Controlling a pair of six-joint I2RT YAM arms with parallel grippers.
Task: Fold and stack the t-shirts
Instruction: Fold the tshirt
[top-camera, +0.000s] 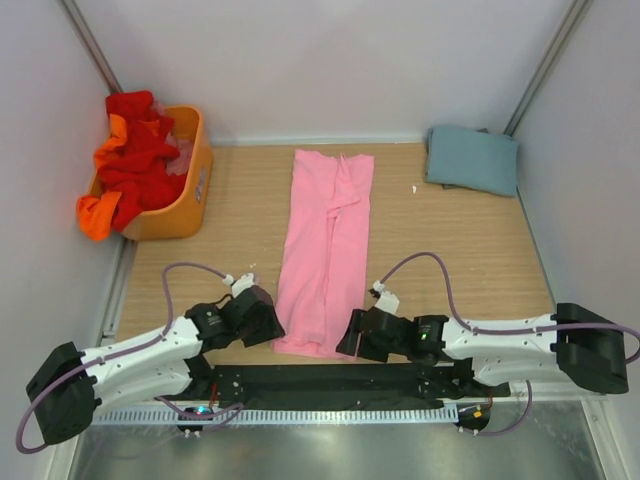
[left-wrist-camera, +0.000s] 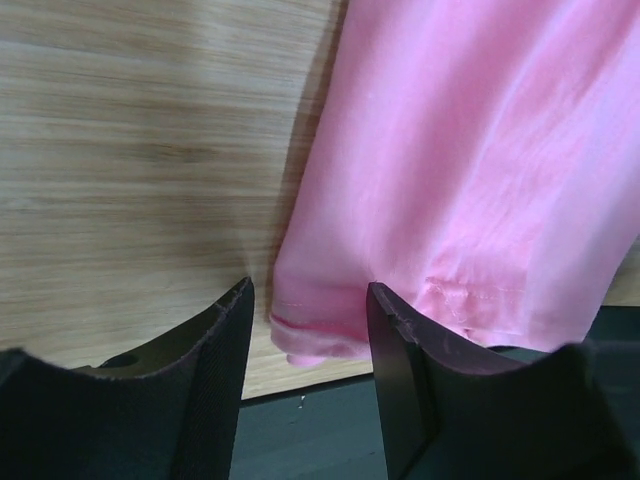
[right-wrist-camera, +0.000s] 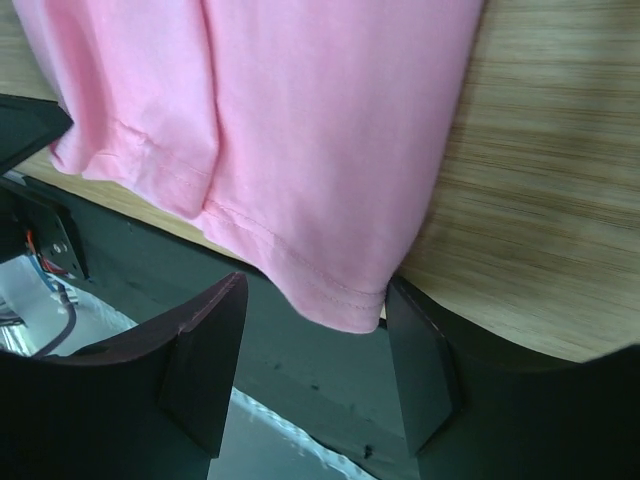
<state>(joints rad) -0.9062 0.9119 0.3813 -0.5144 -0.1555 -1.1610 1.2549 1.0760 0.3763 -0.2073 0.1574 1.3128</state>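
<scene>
A light pink t-shirt (top-camera: 328, 245), folded lengthwise into a long strip, lies on the wooden table and reaches its near edge. My left gripper (top-camera: 262, 322) is at its near left corner. In the left wrist view the hem corner of the shirt (left-wrist-camera: 470, 180) sits between the open jaws (left-wrist-camera: 310, 290), touching the right finger only. My right gripper (top-camera: 352, 335) is at the near right corner. In the right wrist view that corner (right-wrist-camera: 300, 130) hangs between the open jaws (right-wrist-camera: 318, 285), against the right finger. A folded grey-blue t-shirt (top-camera: 472, 160) lies at the back right.
An orange plastic basket (top-camera: 195, 185) at the back left holds red t-shirts (top-camera: 135, 155) and an orange one (top-camera: 95, 215) spilling over its side. A black strip (top-camera: 330, 378) runs along the table's near edge below the pink hem. Grey walls enclose three sides.
</scene>
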